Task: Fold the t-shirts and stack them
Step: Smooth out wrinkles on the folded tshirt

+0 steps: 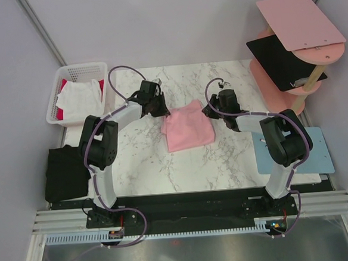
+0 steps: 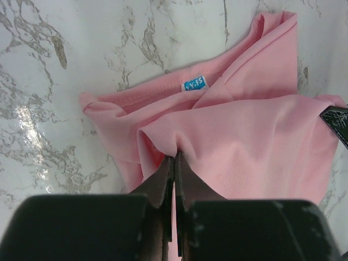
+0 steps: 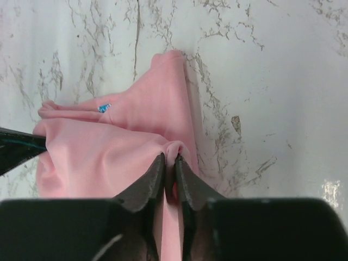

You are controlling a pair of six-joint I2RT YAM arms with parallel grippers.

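Gripping with my left: my left gripper (image 2: 174, 163) is pinched fully closed on a raised fold of the pink t-shirt (image 2: 244, 141), at its far left corner near the collar tag.
Gripping with my right: my right gripper (image 3: 169, 163) is nearly closed, with a ridge of the same shirt caught between its tips at the far right edge.
Where the shirt lies: it sits mid-table (image 1: 140, 162) between my two arms, already narrowed to a rough, rumpled rectangle.
Done so far: I judge the pink one partly folded; I see no finished stack.
Left to do: this shirt probably needs another fold, then placing.
Waiting: a white t-shirt (image 1: 79, 98) and a red t-shirt (image 1: 101, 85) lie bunched in the basket (image 1: 83, 68) at the far left; a black t-shirt (image 1: 66, 174) lies beside the table's left edge.
Stack spot: possibly the blue mat (image 1: 319, 156), but I cannot tell.
Overall: early in the job, as I read it.
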